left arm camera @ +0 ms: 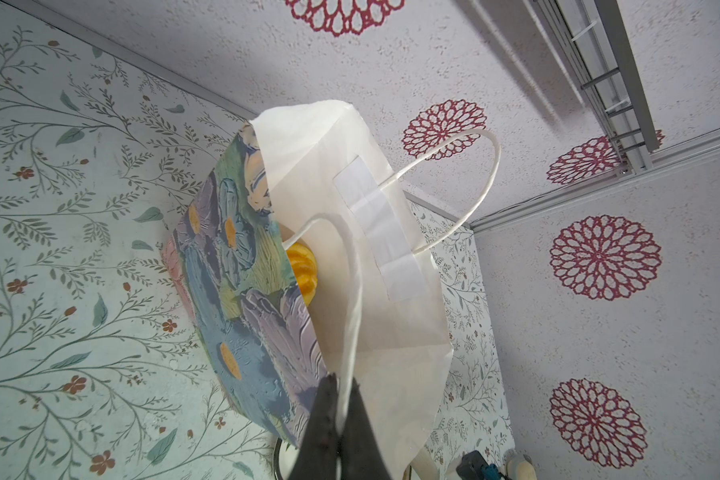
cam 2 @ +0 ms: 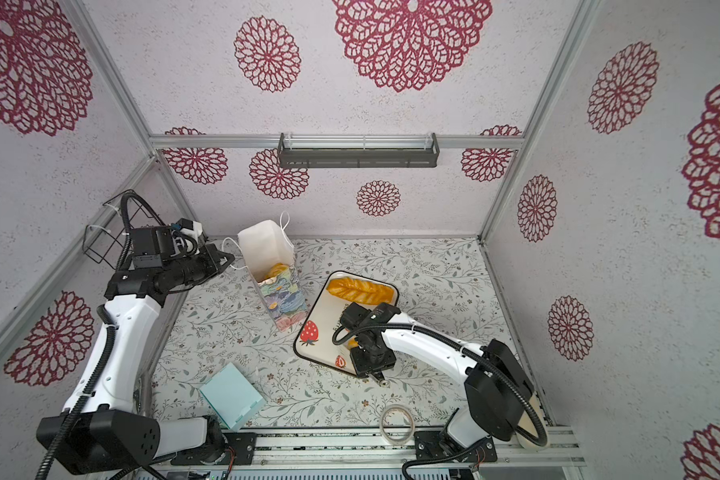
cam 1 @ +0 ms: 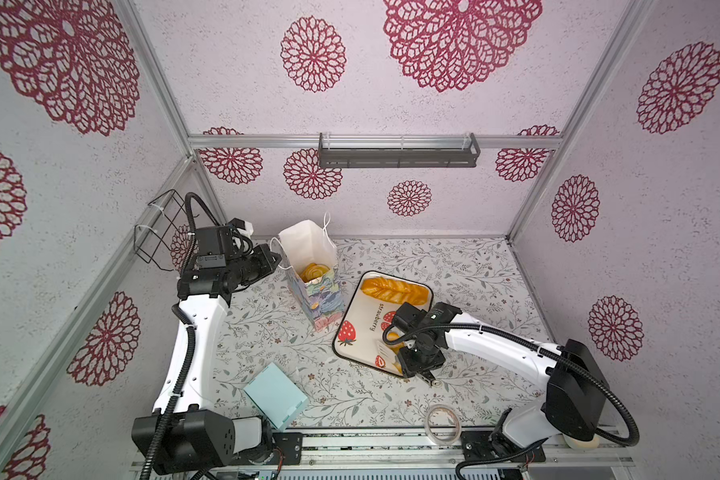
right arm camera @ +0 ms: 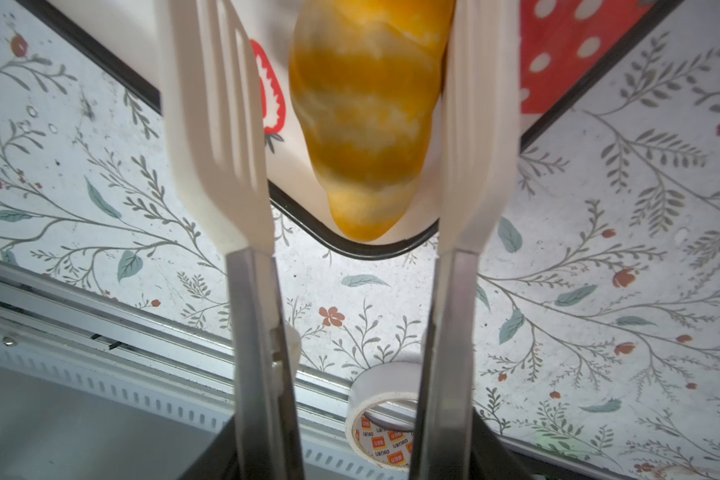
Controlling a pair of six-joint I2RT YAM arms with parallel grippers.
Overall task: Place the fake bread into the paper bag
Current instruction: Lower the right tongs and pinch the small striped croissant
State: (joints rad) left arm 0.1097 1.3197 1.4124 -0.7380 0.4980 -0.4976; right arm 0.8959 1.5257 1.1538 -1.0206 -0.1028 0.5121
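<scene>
A leaf-sprigged floral tabletop (cam 1: 474,274) sits between pale walls (cam 1: 233,62) stamped with crimson medallions. The paper bag (cam 1: 323,303) stands upright with rolls (cam 1: 314,272) inside, and the left gripper (left arm camera: 344,382) is clamped on its cord handle (left arm camera: 352,299). Just beside the bag, a strawberry tray (cam 1: 360,309) carries a loaf (cam 1: 393,290) and a croissant (right arm camera: 366,116). Tongs (right arm camera: 217,124) straddle the croissant, and the right gripper (cam 1: 421,363) clasps them.
</scene>
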